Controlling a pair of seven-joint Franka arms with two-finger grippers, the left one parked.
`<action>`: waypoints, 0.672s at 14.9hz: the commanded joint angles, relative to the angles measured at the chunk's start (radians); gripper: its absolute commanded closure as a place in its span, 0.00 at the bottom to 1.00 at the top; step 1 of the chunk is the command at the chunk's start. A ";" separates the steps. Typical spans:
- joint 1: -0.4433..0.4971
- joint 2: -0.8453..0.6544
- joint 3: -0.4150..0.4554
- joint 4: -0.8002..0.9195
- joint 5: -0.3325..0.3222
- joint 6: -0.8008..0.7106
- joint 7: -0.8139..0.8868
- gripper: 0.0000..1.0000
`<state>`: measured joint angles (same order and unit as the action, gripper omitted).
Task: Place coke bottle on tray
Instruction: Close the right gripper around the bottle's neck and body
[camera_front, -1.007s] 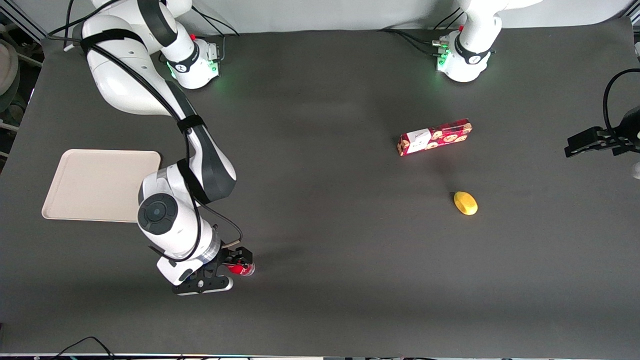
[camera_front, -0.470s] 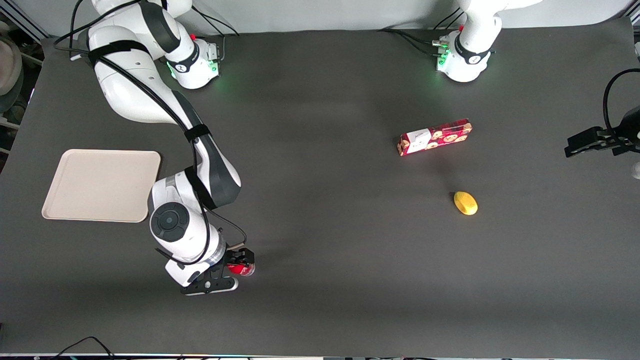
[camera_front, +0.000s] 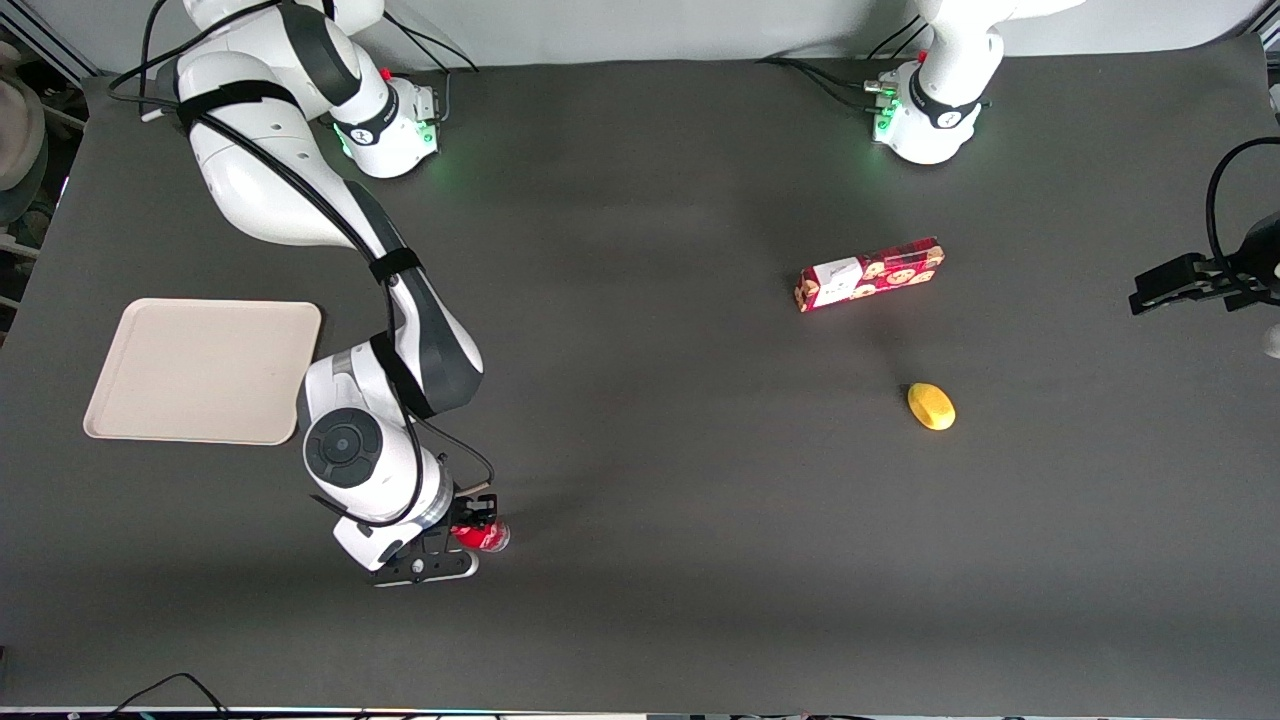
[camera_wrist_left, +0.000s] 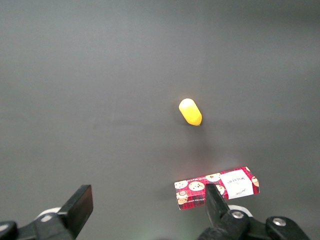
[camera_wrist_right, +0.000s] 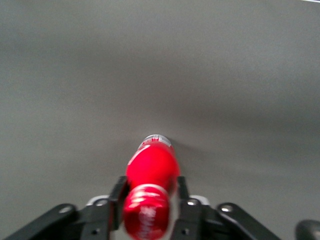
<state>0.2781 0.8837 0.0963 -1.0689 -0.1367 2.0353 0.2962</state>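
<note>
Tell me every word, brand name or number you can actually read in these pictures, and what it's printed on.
None can be read for certain.
coke bottle, between the fingers of the claw: white marks on the red cap, too blurred to read.
cookie box: dark script on its white panel, too small to read.
yellow fruit and tray: no writing visible.

Since 1 s ago the gripper (camera_front: 478, 528) lowers slightly over the coke bottle (camera_front: 482, 537); tray (camera_front: 200, 370) corner now uncovered.
</note>
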 joint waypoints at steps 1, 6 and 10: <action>0.007 0.014 0.000 0.036 0.002 -0.046 0.024 1.00; 0.003 -0.014 -0.001 0.038 0.020 -0.063 0.084 1.00; -0.003 -0.136 -0.012 0.038 0.020 -0.208 0.095 1.00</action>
<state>0.2765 0.8618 0.0973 -1.0311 -0.1298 1.9501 0.3645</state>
